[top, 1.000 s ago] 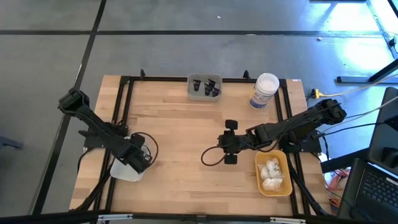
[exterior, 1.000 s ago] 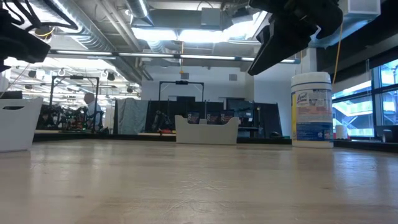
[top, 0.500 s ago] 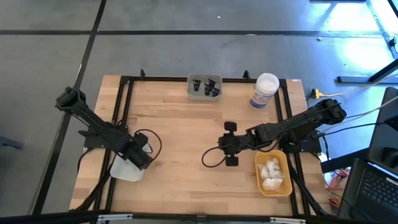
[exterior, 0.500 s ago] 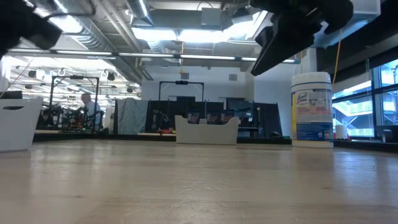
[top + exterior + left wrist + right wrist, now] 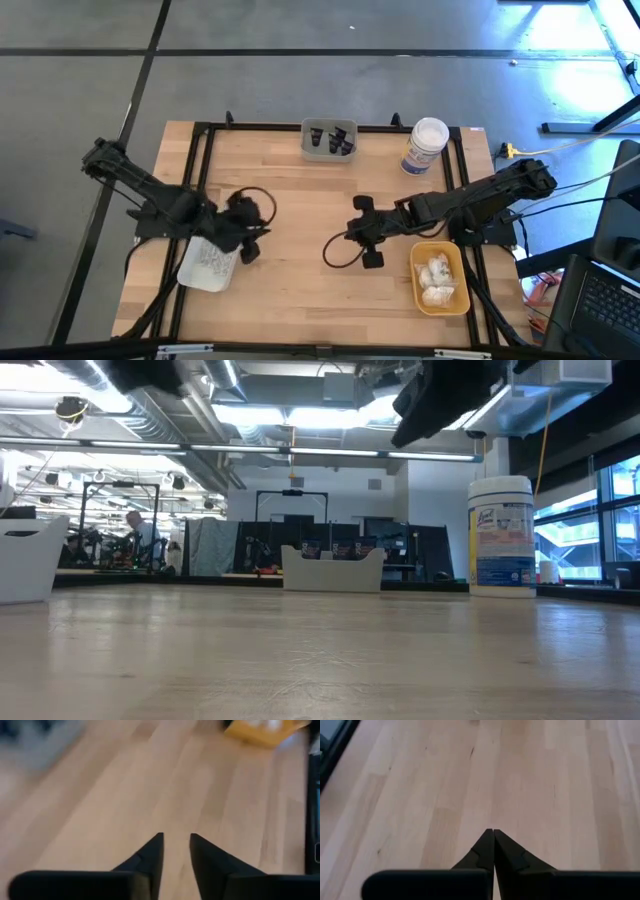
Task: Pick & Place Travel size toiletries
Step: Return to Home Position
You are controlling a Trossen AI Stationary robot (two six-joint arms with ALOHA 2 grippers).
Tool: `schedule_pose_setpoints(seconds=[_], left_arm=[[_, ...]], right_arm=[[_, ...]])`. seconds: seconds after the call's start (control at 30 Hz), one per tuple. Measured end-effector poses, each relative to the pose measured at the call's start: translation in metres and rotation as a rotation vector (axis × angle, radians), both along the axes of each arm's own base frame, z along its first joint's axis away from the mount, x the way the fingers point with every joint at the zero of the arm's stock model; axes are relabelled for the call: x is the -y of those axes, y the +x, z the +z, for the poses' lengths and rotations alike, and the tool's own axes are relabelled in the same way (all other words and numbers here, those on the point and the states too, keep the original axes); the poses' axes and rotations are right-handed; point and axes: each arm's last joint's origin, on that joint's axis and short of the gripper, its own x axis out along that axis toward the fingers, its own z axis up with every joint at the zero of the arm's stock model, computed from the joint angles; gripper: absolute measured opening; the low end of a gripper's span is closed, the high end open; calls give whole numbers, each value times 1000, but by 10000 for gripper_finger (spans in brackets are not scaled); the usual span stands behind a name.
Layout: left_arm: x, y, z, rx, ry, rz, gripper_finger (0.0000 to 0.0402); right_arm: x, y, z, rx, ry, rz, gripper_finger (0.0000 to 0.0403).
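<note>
The travel size toiletries lie in three trays. Silvery packets (image 5: 207, 262) fill the white tray (image 5: 190, 278) at the near left. White puffy bundles (image 5: 434, 276) lie in the yellow tray (image 5: 455, 300) at the near right. Small dark items (image 5: 332, 141) sit in the grey tray (image 5: 308, 146) at the far edge. My left gripper (image 5: 255, 230) hovers over bare wood just right of the white tray; its fingers (image 5: 176, 839) stand a little apart with nothing between them. My right gripper (image 5: 352, 233) hangs above the table's middle, left of the yellow tray, shut and empty (image 5: 493, 832).
A tall white jar with a blue label (image 5: 425, 146) stands at the far right, and shows again in the low view (image 5: 501, 536). A black frame (image 5: 200, 130) runs around the tabletop. Bare wood lies between the two grippers and along the near edge.
My left gripper has risen and swung from over the white tray toward the table's right, rolling as it went. The silvery packets in the tray, hidden under it before, now show.
</note>
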Motion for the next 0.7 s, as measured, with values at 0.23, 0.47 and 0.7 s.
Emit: schedule_pose_setpoints(seconds=[0.23,0.47,0.7], left_arm=[[-19,36,-3,233,223,-285,9],[-51,42,-46,338,291,-344,3],[-81,21,-77,440,403,-293,2]], right_arm=[[17,3,-8,9,24,-10,3],[37,-17,-20,77,71,-37,1],[54,-65,-23,300,105,-59,1]])
